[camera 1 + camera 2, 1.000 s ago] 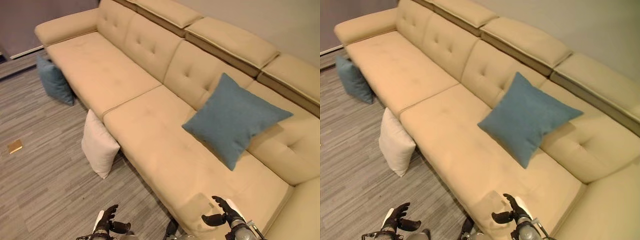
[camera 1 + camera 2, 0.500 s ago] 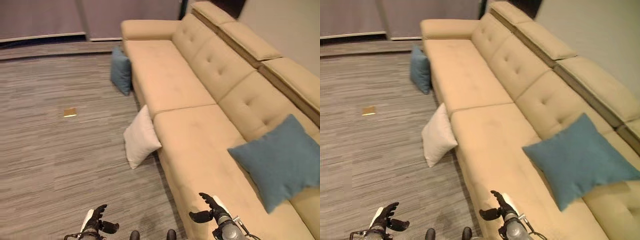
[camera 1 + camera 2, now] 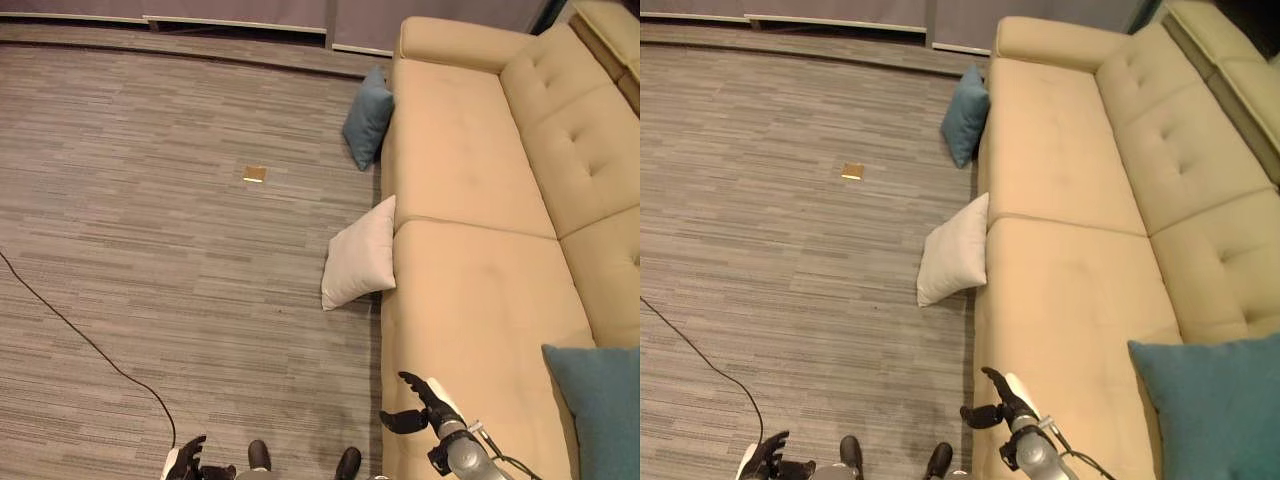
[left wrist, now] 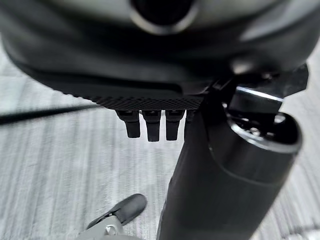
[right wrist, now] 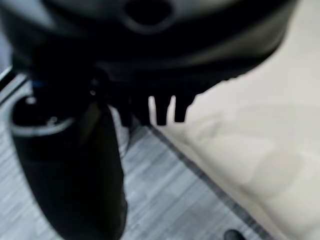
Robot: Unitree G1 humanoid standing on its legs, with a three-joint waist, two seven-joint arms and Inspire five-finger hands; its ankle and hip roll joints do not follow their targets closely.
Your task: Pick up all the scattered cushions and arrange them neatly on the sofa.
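Right hand (image 3: 428, 403) hovers over the near front edge of the sofa (image 3: 470, 190), fingers loosely spread, holding nothing; left hand (image 3: 186, 462) is held well above the floor (image 3: 150, 230), fingers relaxed and also empty. Two cushions are not yet up: the white cushion (image 3: 359, 258) stands on its edge on the floor, leaning against the sofa front near the seam between the seats, and a blue cushion (image 3: 368, 118) leans the same way further along, near the armrest. Another blue cushion (image 3: 598, 405) is already on the seat, propped at the backrest. Small tan scrap (image 3: 254, 174) lies on the floor, well apart from the cushions. Judging by the layout, the white cushion is the nearer pick; since it's leaning with one face open to the room, a two-hand grab from the sides looks workable.
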